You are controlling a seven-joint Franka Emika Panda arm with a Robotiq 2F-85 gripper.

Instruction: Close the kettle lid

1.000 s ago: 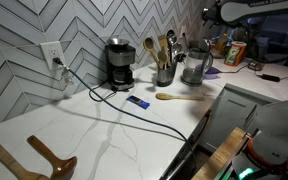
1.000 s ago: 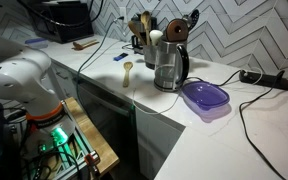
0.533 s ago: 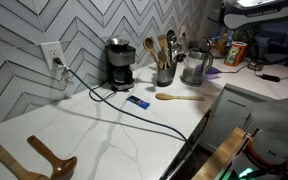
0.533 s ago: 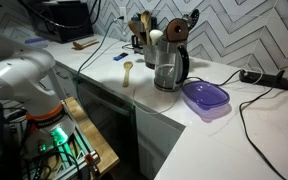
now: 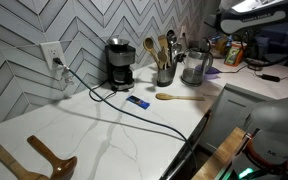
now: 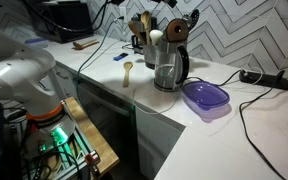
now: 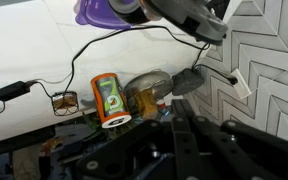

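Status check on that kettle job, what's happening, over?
Jaws well clear of kettle, shut. Lid standing up, not closed. Purple bowl beside it, nothing seen above it.

end effector (image 7: 189, 138) dark and blurred, jaws seemingly indistinct

Kitchen: herringbone tile backsplash (image 5: 44, 25), drip coffee maker (image 5: 119, 63), utensil crock (image 5: 164, 72), white marble countertop (image 5: 104, 125).
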